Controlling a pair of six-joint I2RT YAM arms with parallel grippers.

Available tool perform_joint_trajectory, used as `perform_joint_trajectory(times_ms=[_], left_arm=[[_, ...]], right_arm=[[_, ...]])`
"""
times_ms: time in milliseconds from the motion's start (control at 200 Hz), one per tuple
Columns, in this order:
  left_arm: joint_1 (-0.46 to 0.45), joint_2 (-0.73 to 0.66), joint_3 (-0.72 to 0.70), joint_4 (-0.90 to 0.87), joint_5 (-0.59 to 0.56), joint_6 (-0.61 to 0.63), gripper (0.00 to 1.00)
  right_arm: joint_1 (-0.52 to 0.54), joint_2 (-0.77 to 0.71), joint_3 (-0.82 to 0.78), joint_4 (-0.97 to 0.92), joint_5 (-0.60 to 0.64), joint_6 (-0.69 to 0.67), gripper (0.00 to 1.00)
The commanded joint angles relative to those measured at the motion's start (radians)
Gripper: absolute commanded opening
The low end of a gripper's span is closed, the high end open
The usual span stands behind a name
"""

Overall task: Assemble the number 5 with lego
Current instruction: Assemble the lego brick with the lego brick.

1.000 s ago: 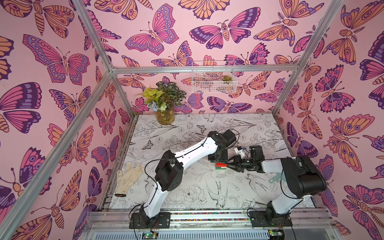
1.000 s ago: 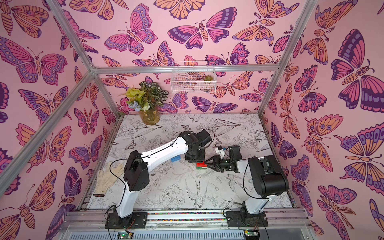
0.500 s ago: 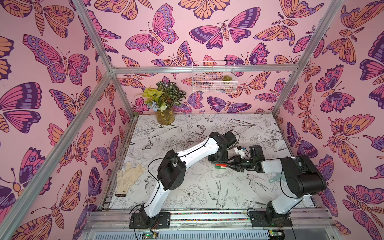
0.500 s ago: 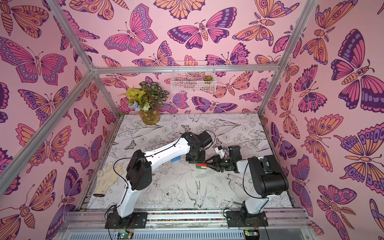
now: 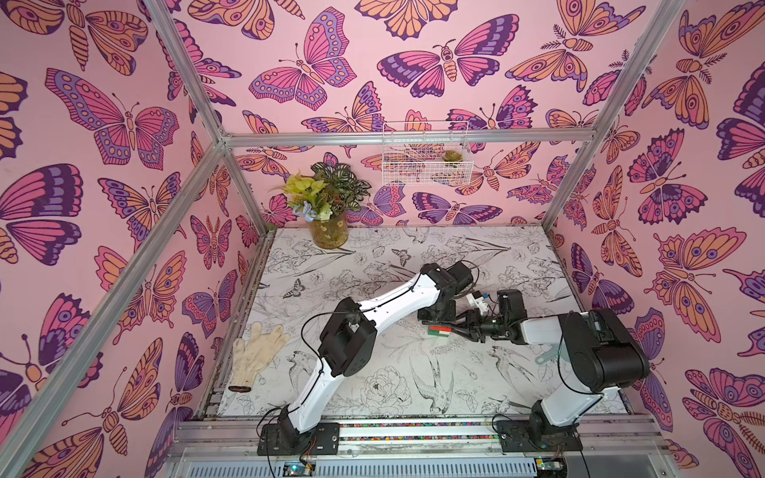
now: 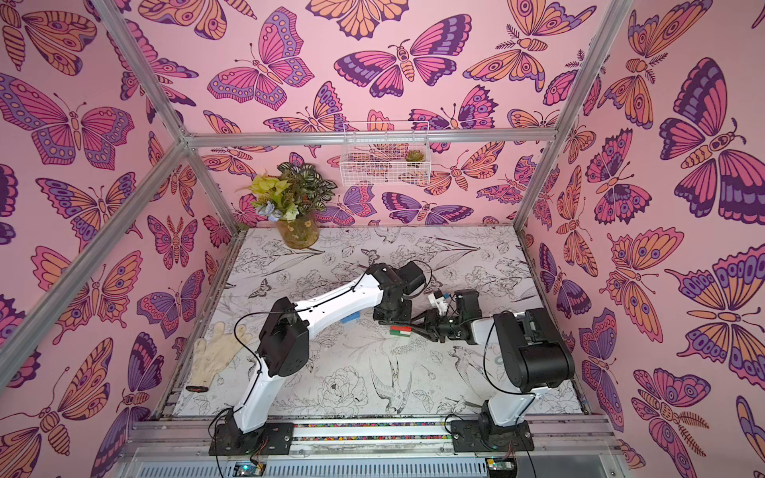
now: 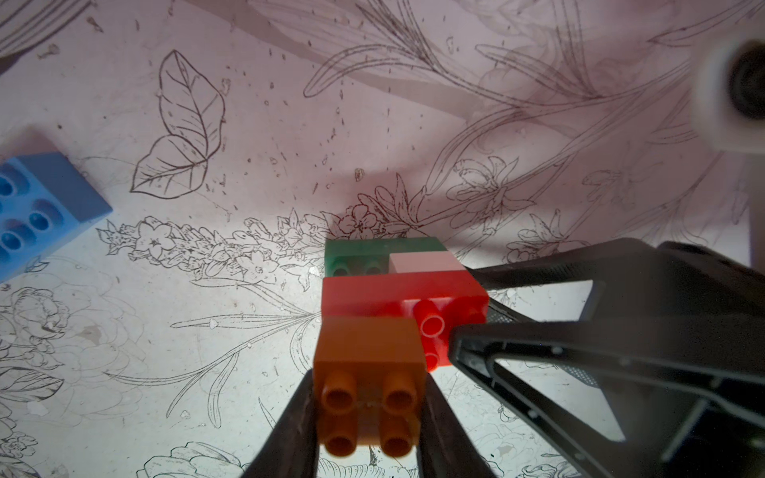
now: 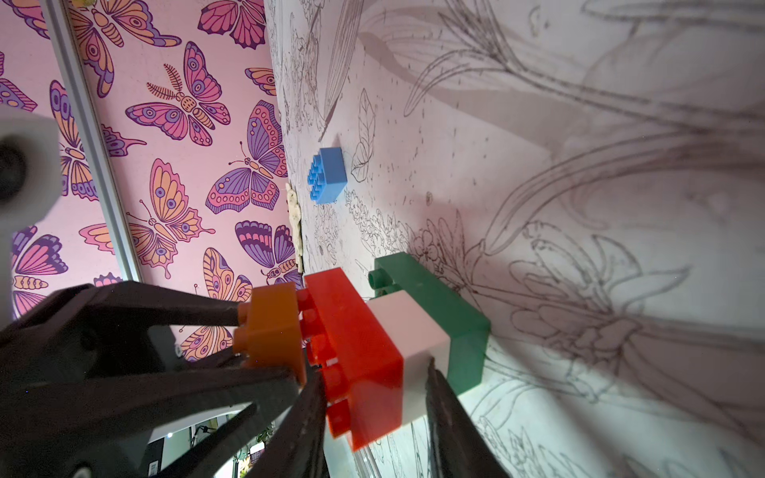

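only wrist views show left fingers (image 7: 289, 430) gripping orange brick (image 7: 368, 360); right fingers (image 8: 449, 422), cannot tell.

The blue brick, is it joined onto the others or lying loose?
Loose. The blue brick lies alone on the table, apart from the stack of other bricks; nothing grips it.

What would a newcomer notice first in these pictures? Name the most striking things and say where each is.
The butterfly wallpaper covering the walls strikes first. In the middle of the table stands a small brick stack, green, white, red, with the left gripper holding an orange brick at its top. A blue brick lies apart.
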Motion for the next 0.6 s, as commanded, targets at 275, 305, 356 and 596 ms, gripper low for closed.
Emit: perform_joint_trajectory(times_ms=[275, 305, 356, 596], left_arm=[[-0.005, 0.032, 0.011, -0.031, -0.005, 0.037, 0.10], [-0.006, 0.035, 0.009, -0.032, -0.003, 0.036, 0.10], [-0.005, 0.038, 0.005, -0.032, 0.000, 0.033, 0.10], [-0.006, 0.053, -0.007, -0.037, 0.007, 0.029, 0.10]], right_arm=[[0.002, 0.025, -0.001, -0.045, 0.020, -0.019, 0.39], [0.002, 0.025, -0.001, -0.050, 0.022, -0.022, 0.39], [0.002, 0.027, 0.001, -0.054, 0.023, -0.025, 0.39], [0.008, 0.037, 0.010, -0.064, 0.021, -0.030, 0.38]])
